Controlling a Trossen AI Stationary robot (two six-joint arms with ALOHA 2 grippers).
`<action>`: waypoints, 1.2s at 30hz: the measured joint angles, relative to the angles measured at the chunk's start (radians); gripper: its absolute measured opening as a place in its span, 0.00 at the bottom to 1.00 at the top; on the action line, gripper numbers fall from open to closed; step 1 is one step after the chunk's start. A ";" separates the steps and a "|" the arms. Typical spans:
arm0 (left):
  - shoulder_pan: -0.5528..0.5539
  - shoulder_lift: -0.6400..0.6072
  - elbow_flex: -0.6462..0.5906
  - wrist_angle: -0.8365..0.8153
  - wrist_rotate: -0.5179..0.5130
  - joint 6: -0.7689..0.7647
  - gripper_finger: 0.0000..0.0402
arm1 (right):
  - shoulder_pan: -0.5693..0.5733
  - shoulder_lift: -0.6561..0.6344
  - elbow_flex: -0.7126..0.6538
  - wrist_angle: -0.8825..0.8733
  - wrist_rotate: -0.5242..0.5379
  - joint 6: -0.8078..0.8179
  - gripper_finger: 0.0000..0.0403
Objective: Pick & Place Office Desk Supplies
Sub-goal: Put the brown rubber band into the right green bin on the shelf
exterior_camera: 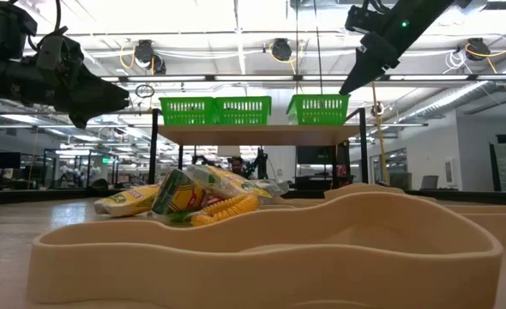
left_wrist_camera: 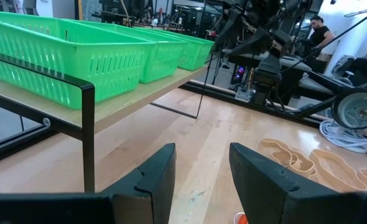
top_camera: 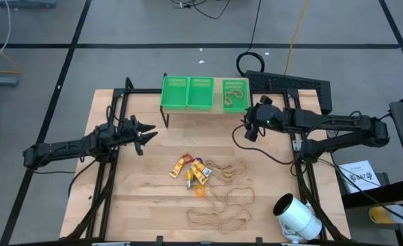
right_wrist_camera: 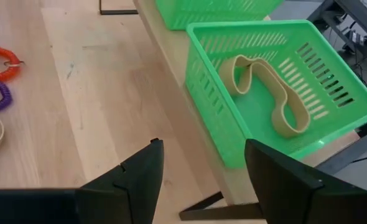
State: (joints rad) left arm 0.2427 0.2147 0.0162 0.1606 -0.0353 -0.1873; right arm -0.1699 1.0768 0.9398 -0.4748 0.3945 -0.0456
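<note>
The left end effector (top_camera: pixel 149 134) hovers released, left of the supply pile (top_camera: pixel 195 172) mid-counter (top_camera: pixel 147 205). Loose bands (top_camera: pixel 223 205) lie right of the pile. The right end effector (top_camera: pixel 246 127), released and empty, hangs beyond the pile, just before the rightmost bin (right_wrist_camera: pixel 308 37) holding one band (right_wrist_camera: pixel 267 90).

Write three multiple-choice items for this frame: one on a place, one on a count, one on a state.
1. Where is the binned rubber band?
A. left basket
B. middle basket
C. right basket

2. How many green baskets sit on the shelf?
A. two
B. three
C. four

3. How is the right gripper?
A. open and empty
B. shut on a band
C. shut on a crayon pack

Answers:
1. C: the high view shows the tan loop in the rightmost basket.
2. B: three stand in a row.
3. A: its fingers stand apart beside that basket, nothing between them.
</note>
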 joint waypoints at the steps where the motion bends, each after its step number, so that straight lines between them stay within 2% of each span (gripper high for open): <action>1: 0.000 0.000 0.000 0.000 0.000 0.000 0.40 | 0.000 0.001 0.000 0.004 -0.002 0.000 0.53; 12: 0.000 0.000 0.000 -0.002 0.000 0.000 0.40 | -0.001 0.086 0.000 0.145 -0.002 -0.103 0.53; 17: 0.000 0.000 0.000 -0.001 0.001 0.000 0.40 | 0.019 0.074 -0.001 0.157 -0.002 -0.124 0.53; 21: 0.000 0.000 0.000 0.000 0.000 0.000 0.40 | 0.090 0.033 -0.001 0.153 -0.018 -0.080 0.52; 27: 0.000 0.000 0.000 0.000 0.000 0.000 0.40 | 0.214 0.021 -0.005 0.151 -0.228 0.043 0.52; 30: 0.000 0.000 0.000 0.000 0.000 0.000 0.40 | 0.283 0.053 -0.047 0.184 -0.238 0.085 0.55; 36: 0.000 0.000 0.000 -0.001 0.000 0.000 0.40 | 0.390 0.166 -0.164 0.245 -0.239 0.155 0.66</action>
State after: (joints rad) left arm 0.2425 0.2150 0.0162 0.1594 -0.0353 -0.1871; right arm 0.2201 1.2426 0.7755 -0.2295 0.1551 0.1092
